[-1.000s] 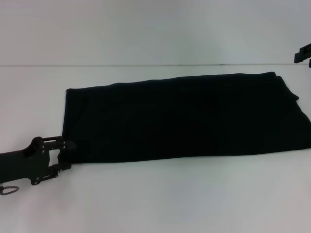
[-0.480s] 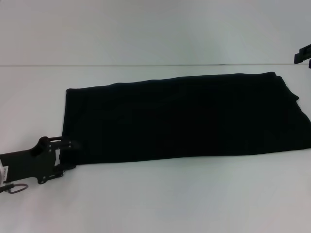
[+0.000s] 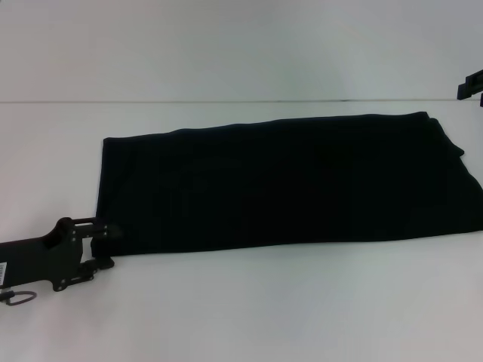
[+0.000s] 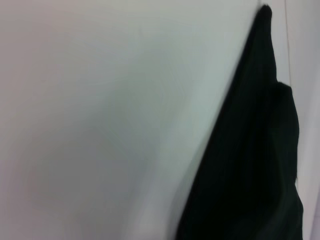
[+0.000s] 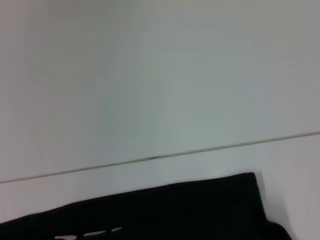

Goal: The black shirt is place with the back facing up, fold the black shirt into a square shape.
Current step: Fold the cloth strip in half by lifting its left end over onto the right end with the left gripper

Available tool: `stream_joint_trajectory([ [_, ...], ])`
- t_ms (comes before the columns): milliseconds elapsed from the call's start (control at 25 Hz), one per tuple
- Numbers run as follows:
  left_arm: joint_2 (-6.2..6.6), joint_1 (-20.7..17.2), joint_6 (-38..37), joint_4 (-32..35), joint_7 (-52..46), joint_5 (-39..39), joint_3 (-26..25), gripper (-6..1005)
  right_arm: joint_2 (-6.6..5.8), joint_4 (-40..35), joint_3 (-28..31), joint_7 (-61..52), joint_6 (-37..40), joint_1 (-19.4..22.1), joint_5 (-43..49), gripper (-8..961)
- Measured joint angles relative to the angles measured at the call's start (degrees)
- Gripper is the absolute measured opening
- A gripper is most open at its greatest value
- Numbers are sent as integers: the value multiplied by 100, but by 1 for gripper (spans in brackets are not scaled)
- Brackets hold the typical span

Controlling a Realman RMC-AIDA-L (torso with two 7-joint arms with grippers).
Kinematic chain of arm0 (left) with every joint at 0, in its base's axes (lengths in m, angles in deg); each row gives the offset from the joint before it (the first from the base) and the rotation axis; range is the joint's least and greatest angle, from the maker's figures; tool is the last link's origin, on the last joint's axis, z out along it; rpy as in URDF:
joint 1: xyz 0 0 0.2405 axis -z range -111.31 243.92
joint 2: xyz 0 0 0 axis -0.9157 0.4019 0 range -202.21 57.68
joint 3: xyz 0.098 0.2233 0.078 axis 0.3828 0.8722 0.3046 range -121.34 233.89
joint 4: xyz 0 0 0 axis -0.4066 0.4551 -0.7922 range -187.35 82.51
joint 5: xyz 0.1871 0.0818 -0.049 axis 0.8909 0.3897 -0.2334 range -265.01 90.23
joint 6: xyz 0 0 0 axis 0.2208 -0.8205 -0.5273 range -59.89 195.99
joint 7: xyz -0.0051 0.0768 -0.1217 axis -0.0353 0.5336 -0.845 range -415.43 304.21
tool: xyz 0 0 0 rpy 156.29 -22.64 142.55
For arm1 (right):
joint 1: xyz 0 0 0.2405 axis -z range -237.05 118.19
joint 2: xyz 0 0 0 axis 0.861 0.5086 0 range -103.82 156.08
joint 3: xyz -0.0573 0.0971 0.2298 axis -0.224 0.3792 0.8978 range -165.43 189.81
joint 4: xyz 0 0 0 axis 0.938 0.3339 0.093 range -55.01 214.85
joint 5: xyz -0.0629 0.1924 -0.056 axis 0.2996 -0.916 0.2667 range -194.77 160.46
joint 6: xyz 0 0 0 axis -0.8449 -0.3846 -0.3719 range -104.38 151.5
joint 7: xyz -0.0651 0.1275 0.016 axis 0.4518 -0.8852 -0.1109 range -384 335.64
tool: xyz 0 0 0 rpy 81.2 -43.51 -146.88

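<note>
The black shirt [image 3: 287, 181] lies flat on the white table as a long folded rectangle running left to right. My left gripper [image 3: 105, 245] sits at the shirt's near-left corner, open, its upper finger [image 3: 106, 227] touching the fabric's edge and nothing held between the fingers. The left wrist view shows the black shirt [image 4: 250, 160] as a dark wedge on the table. In the right wrist view an edge of the black shirt [image 5: 165, 207] shows with a trace of white lettering [image 5: 87, 234]. Only a black part of my right gripper [image 3: 471, 82] shows at the far right edge.
The white table [image 3: 241, 309] spreads bare in front of the shirt and to its left. A thin seam [image 3: 226, 101] marks the table's back edge against a white wall.
The left gripper has barely moved. The shirt has not moved.
</note>
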Motion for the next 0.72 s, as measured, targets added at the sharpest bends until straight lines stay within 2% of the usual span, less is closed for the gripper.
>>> stream_joint_trajectory([
  [400, -27, 123, 403, -182, -15, -30, 41, 589, 8, 40, -8, 18, -20, 5, 0, 477],
  [720, -49, 601, 722, -551, 257, -103, 25, 590, 9, 15, -12, 32, 4, 9, -11, 476],
])
